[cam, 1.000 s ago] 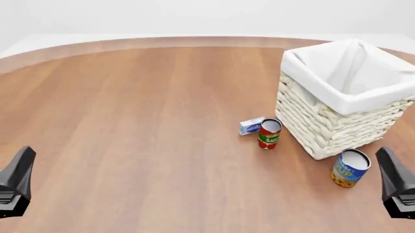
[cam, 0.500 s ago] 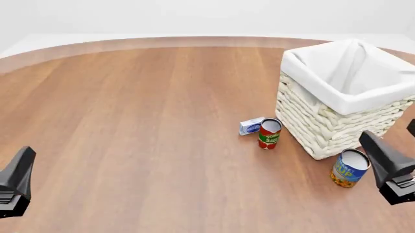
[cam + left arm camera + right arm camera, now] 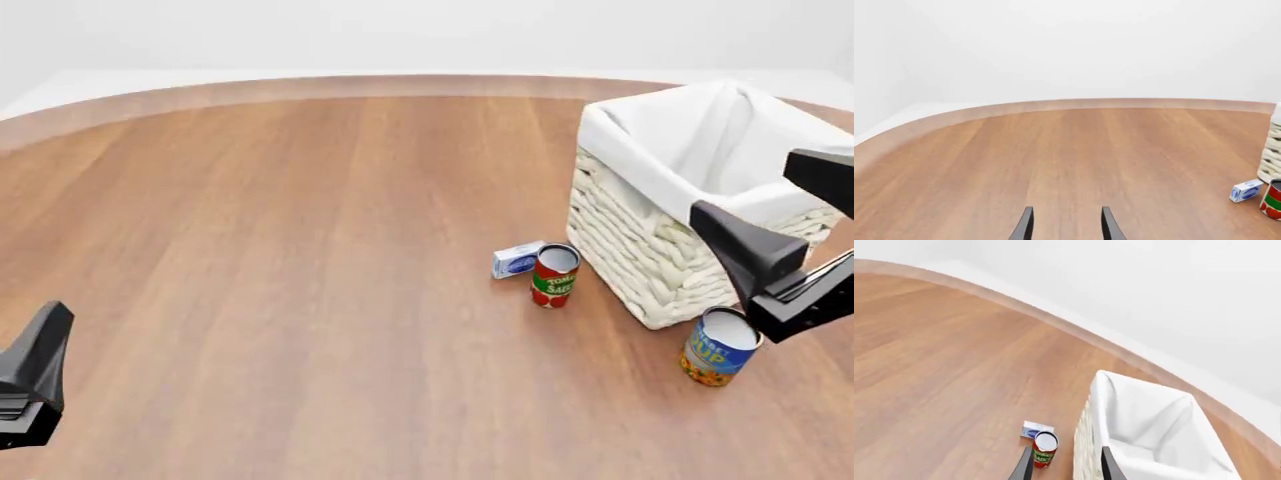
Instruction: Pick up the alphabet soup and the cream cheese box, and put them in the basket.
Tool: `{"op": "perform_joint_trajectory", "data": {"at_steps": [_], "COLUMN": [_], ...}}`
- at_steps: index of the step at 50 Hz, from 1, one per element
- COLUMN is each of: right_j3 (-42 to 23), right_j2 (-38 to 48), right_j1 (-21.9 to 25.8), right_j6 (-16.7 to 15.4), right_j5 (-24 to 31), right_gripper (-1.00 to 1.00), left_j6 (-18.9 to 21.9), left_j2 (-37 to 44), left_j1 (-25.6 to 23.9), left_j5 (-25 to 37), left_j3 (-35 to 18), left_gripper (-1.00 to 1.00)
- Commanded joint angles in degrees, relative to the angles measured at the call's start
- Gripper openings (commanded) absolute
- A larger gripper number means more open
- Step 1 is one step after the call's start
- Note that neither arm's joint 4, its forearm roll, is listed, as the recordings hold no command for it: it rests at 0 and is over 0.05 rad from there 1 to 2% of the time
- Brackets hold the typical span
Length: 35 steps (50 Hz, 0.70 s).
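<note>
At the table's near left edge the left gripper [image 3: 30, 385] hangs low, its fingers parted over bare wood. Right of centre the cream cheese box [image 3: 517, 259] lies flat, its long axis running left-right and tipped slightly away, just beside the upright tomato sauce can [image 3: 554, 275]. The basket [image 3: 661, 262] stands further right. The alphabet soup [image 3: 719, 346] stands upright at the basket's near corner. The right gripper [image 3: 781, 240] hovers above it, jaws apart and empty.

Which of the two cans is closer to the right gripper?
The alphabet soup, the bigger blue and yellow can. It stands just below the right gripper, while the smaller red can stands beside the cream cheese box.
</note>
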Motion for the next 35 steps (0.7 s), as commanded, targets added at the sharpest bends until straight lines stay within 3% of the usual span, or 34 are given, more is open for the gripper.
{"op": "perform_joint_trajectory", "data": {"at_steps": [1,13,21,35], "right_j3": [-4.89,-9.87,-13.83,-18.60], "right_j2": [7.43,15.74,19.79,25.32], "right_j1": [3.20,3.57,5.46,9.63], "right_j6": [-5.63,-11.36,-13.03,-18.98], "right_j5": [-0.18,-1.59,0.07,3.35], "right_gripper": [1.00,1.00,1.00,1.00], "left_j6": [0.00,0.00,0.00,0.00], "left_j2": [0.00,0.00,0.00,0.00], "left_j1": [0.00,0.00,0.00,0.00], "left_j5": [0.00,0.00,0.00,0.00], "left_j3": [0.00,0.00,0.00,0.00], "left_gripper": [1.00,1.00,1.00,1.00]}}
